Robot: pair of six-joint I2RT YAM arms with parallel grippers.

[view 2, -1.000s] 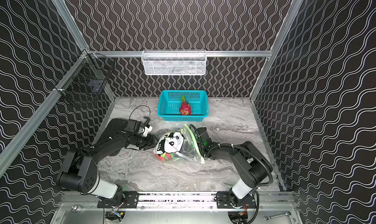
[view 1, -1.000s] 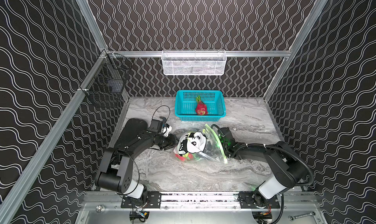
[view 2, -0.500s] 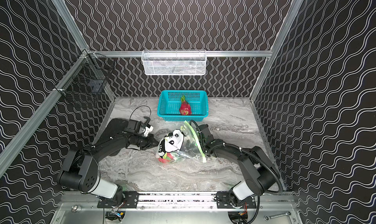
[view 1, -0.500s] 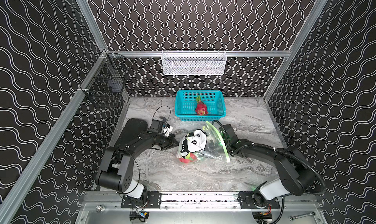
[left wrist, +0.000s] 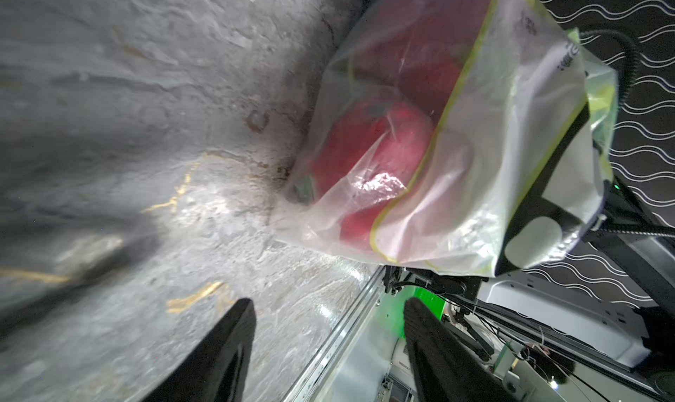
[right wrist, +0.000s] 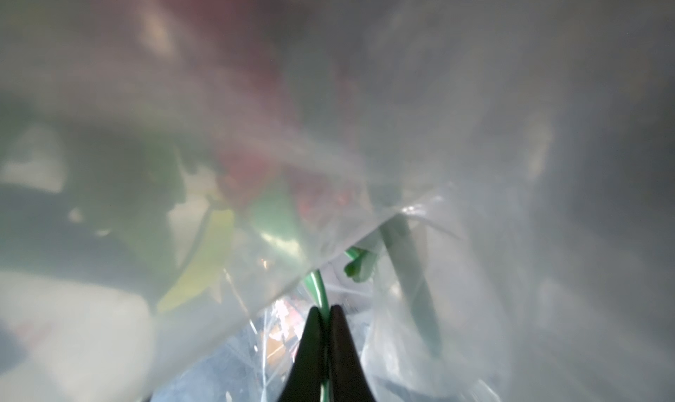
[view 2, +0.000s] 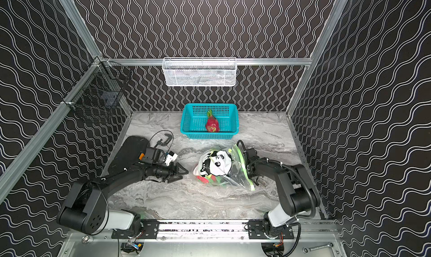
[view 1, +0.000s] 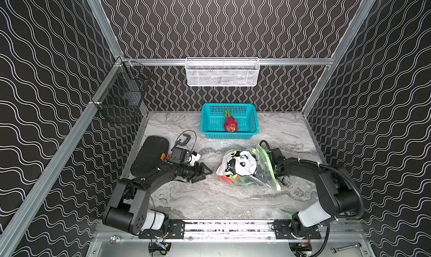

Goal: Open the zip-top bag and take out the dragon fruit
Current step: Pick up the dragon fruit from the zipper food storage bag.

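Since a second ago we see the zip-top bag [view 1: 245, 167] drawn toward the right edge of the marble surface [view 1: 210, 202], which opens a gap to the left gripper [view 1: 208, 175] that had been touching it. Across that surface the left arm [view 1: 149, 183] and right arm [view 1: 303, 167] reach low from the near edge. Our bag lies a little right of the middle, panda print up, its lime-green zip strip [view 1: 268, 166] on the side toward the right edge. Against the middle of the far edge stands the teal basket [view 1: 229, 104], well apart from the bag. Red skin of the bagged dragon fruit [view 1: 229, 180] shows through the plastic at the end facing the left gripper. In the basket lies a lone dragon fruit [view 1: 231, 124], green tuft pointing to the far edge. We find the left gripper's jaws spread and holding nothing, just beside the bag, while the right gripper [right wrist: 324, 312] is pinched tight on the green zip strip.
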